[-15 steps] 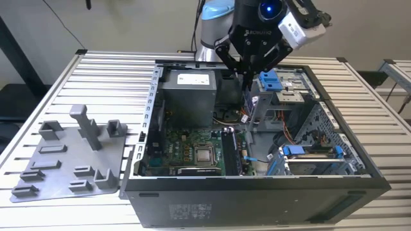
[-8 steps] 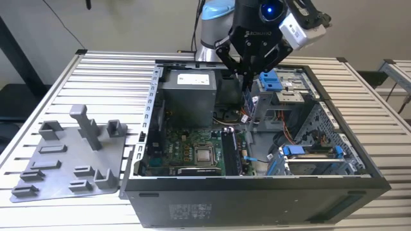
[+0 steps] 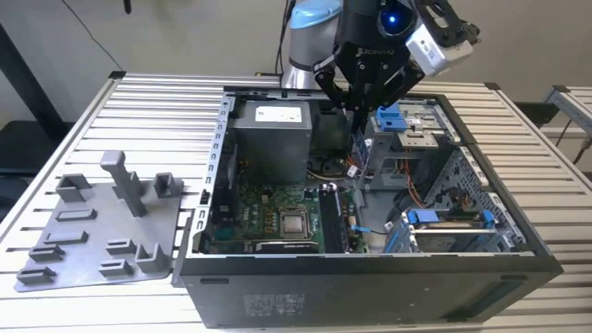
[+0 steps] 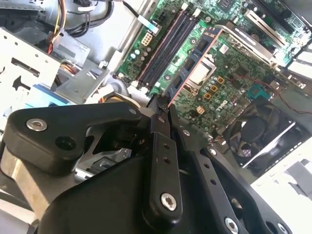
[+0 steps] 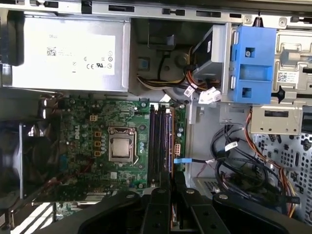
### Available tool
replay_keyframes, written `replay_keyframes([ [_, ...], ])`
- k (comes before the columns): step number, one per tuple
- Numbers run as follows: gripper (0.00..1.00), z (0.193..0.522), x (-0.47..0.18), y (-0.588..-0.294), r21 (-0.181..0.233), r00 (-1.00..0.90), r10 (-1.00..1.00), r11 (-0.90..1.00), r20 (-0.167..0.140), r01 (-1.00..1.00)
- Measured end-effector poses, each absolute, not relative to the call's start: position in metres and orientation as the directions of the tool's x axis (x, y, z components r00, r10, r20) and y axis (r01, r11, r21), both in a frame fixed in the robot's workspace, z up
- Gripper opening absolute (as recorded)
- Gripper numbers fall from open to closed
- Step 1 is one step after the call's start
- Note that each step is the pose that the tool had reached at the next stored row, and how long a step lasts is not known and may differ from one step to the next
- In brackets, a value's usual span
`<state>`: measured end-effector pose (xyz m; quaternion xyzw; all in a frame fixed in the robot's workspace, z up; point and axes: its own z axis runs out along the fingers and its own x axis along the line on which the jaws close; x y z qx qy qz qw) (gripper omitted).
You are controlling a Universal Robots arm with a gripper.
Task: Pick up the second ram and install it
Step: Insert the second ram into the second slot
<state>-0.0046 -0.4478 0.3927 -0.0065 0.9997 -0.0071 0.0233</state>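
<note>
A robot arm's tool [image 3: 356, 114] hangs over an open computer case [image 3: 370, 277] lying on its side on a slatted table [image 3: 138, 111], its fingers clenched on the second ram [image 3: 362, 149], a thin stick held on edge and pointing down into the case. In the exterior view the stick hangs above the green motherboard [image 3: 268, 215], over the far end of the long black memory slots [image 3: 331, 215] that run beside the processor socket [image 3: 296, 224], and it does not yet touch them. The edge-on, upright hold looks chosen so the stick's lower edge can meet a slot squarely. In the second wrist view the fingers [image 4: 161, 146] press together around the thin edge of the stick [image 4: 171, 90], with the slots [image 4: 165, 46] lying beyond it; in the first wrist view the same slots [image 5: 161, 141] sit directly ahead of the tool [image 5: 165, 204], beside the socket [image 5: 121, 147], which suggests the arm is lined up along their length. The grey power supply [image 3: 268, 135] stands at the back of the case behind the motherboard, and a blue drive bracket [image 3: 393, 119] sits just beside the tool. A grey plastic fixture plate [image 3: 102, 229] with upright posts rests on the table outside the case, well apart from the slots.
</note>
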Motion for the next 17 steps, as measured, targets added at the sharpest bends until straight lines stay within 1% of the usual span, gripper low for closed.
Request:
replay_keyframes([
  [17,0.14,0.3867,0.0042,-0.4479,-0.014,-0.999,-0.013,1.0,-0.047,-0.013],
])
